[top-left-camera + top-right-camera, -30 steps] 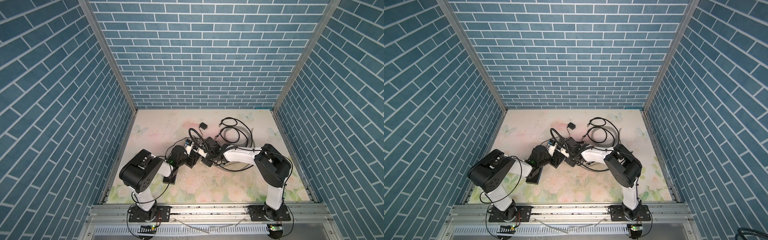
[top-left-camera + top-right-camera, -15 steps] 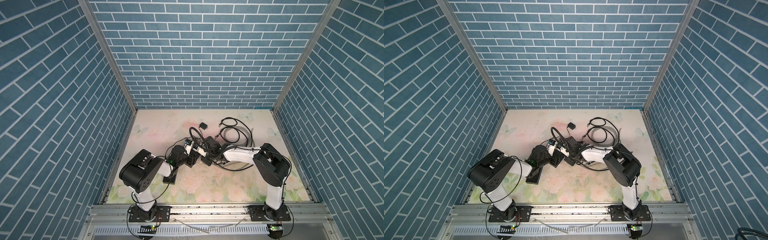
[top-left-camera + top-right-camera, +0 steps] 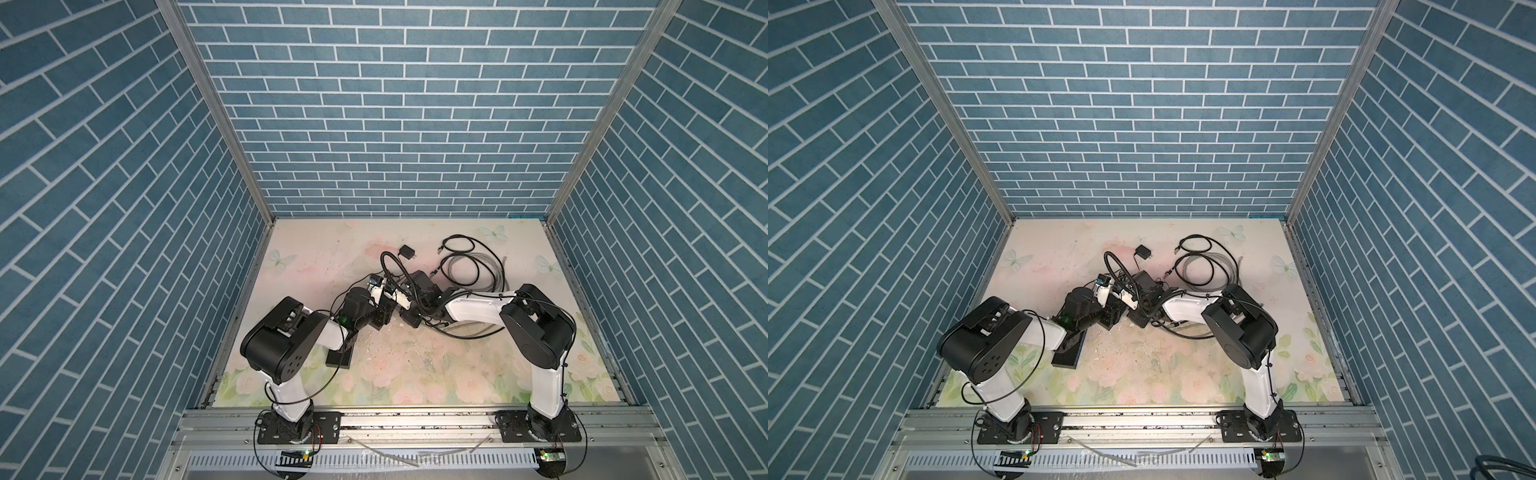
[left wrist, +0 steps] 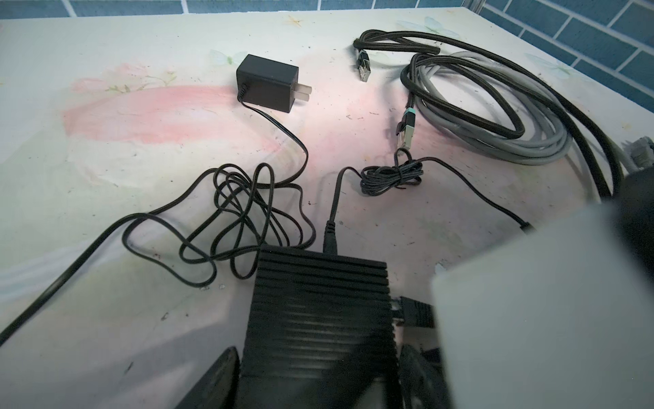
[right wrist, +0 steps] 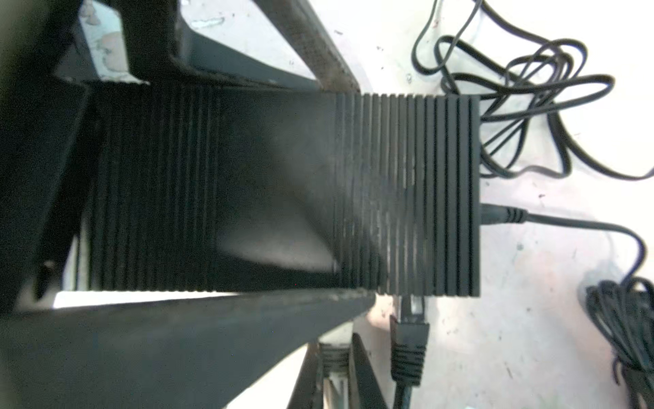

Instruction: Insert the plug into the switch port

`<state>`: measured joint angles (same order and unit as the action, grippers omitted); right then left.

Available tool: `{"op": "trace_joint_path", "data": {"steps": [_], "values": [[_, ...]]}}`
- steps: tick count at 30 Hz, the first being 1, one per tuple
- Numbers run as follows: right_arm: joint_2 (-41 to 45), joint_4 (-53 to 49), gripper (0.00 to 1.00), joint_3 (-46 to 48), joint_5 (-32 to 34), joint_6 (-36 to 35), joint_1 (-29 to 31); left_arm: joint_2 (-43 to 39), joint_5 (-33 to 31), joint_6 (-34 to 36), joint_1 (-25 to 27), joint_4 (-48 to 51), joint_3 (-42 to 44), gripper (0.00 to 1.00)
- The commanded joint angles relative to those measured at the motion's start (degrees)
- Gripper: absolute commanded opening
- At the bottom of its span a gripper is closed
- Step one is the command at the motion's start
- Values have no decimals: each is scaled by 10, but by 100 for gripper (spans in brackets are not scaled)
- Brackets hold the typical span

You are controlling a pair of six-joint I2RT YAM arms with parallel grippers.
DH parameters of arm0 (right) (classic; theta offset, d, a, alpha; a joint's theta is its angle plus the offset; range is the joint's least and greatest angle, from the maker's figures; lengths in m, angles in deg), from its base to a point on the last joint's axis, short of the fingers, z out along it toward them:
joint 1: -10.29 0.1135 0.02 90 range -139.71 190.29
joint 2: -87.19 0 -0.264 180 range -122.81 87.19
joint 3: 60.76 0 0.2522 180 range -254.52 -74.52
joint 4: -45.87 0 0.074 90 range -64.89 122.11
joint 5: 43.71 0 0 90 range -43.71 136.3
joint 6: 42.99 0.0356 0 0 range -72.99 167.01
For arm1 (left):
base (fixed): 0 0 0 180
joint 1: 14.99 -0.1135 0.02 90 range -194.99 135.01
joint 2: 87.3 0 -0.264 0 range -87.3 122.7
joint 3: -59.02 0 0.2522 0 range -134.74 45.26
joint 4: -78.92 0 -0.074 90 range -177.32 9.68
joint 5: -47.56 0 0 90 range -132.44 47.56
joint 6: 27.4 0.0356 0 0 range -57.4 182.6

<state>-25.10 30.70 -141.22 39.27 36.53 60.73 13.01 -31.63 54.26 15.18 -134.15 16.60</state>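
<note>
Starting with the left wrist view, we see the left end effector (image 4: 318,350) spread wide and clamped across the near end of the switch (image 4: 318,301), with its fingers (image 4: 216,378) on the two long sides. We judge this grip braces the box so it cannot slide when a connector is pushed in. It also sits far enough back to leave the side ports free. One plug (image 4: 416,311) is at the switch's side that faces the right arm, just ahead of the finger there. It looks seated in a port, though we cannot tell how deep. The power lead (image 4: 331,237) enters the far face. The adapter (image 4: 269,83) and spare cables (image 4: 495,134) lie beyond, toward the far edge of the bench (image 4: 106,301).

Turning to the right wrist view, the right end effector (image 5: 334,341) is narrow, almost closed. It is around another plug's boot, just beside the seated one. That grip would suit a push into a port.

In both top views the left arm (image 3: 286,340) and right arm (image 3: 478,309) fold low, elbows raised and forearms reaching inward. Their wrists meet near the bench's middle, where the switch sits. We read this opposed approach as one arm holding and one arm pushing.
</note>
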Motion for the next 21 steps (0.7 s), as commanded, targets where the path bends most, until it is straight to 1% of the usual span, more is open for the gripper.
{"op": "trace_joint_path", "data": {"steps": [1, 5, 8, 14, 21], "values": [[0, 364, 0, -62, -73, -9, 24, 26, 307, -26, 70, 39, -5, 70], [9, 346, 0, -70, -70, -2, 23, 38, 328, -33, 70, 36, -11, 70], [21, 321, 0, -56, -62, 0, 23, 35, 318, -31, 70, 42, -11, 70], [67, 298, 0, 49, -32, 11, 23, 26, 285, -29, 66, 46, -8, 71], [113, 258, 0, 130, 2, 24, 24, 10, 229, -32, 53, 48, -11, 74]]}}
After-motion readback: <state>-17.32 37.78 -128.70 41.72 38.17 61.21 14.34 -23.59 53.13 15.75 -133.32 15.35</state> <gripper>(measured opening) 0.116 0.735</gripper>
